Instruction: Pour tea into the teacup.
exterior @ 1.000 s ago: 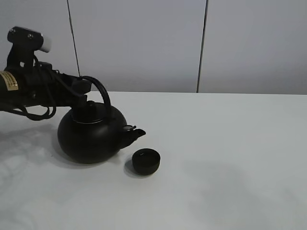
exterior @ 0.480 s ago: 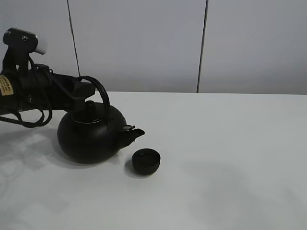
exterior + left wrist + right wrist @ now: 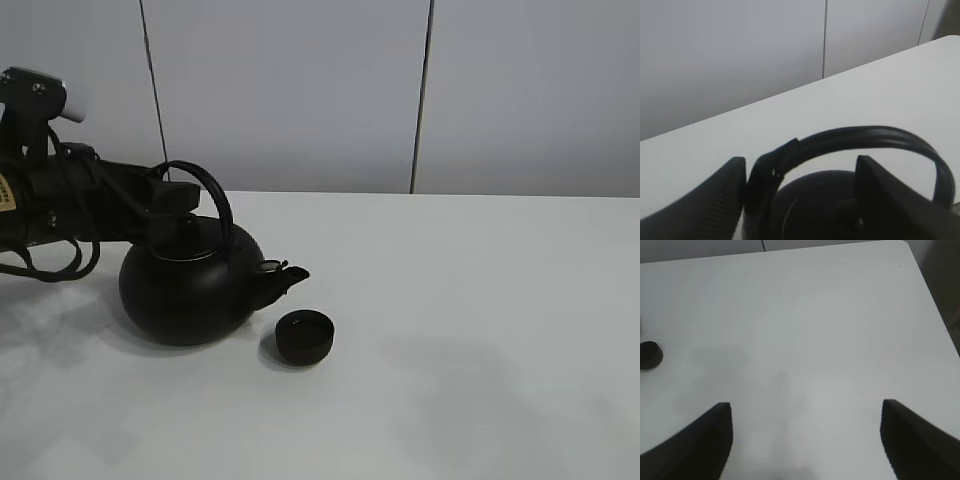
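One small matte black handleless teacup (image 3: 303, 336) is seen on the white table (image 3: 480, 330) just beside the kettle (image 3: 190, 290) spout, contents indiscernible; left gripper (image 3: 800, 187) is parted around the handle, right gripper (image 3: 805, 440) open, empty.

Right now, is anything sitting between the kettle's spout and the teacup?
Nothing visible. The kettle stands upright on the table, its spout pointing toward the teacup, which sits apart just beyond it. Only bare tabletop lies between them.
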You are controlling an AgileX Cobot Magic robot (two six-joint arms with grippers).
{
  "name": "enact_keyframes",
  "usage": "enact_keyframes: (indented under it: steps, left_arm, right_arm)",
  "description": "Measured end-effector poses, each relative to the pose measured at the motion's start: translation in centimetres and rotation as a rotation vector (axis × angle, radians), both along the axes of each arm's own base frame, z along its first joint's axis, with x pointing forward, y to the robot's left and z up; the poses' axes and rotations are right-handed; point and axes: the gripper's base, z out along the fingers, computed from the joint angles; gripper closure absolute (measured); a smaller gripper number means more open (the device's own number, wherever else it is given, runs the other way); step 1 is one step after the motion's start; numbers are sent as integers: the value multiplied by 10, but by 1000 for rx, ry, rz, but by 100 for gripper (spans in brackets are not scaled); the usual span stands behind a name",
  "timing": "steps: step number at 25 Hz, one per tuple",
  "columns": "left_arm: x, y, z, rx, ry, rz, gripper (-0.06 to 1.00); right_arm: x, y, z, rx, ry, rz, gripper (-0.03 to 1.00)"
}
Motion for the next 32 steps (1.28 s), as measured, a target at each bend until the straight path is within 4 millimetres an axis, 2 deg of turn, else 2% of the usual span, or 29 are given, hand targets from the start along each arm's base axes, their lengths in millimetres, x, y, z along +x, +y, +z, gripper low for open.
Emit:
enact_keyframes:
  steps: [2,6,15,23,27,32]
  left_arm:
    - [-1,0,0,2,2,-3,40]
    - [-1,0,-1,2,3,-3,34]
    - [-2,0,-1,3,6,-3,33]
    - [-20,5,-10,-13,23,-3,33]
    - [-24,8,-4,-18,-11,23,33]
    - [-27,12,17,-10,-49,54,33]
  right_arm:
    - [0,0,0,0,0,0,41]
    - [0,0,0,0,0,0,41]
    - [0,0,0,0,1,0,41]
    - [0,0,0,0,1,0,41]
    - [0,0,0,0,1,0,41]
    - [0,0,0,0,1,0,41]
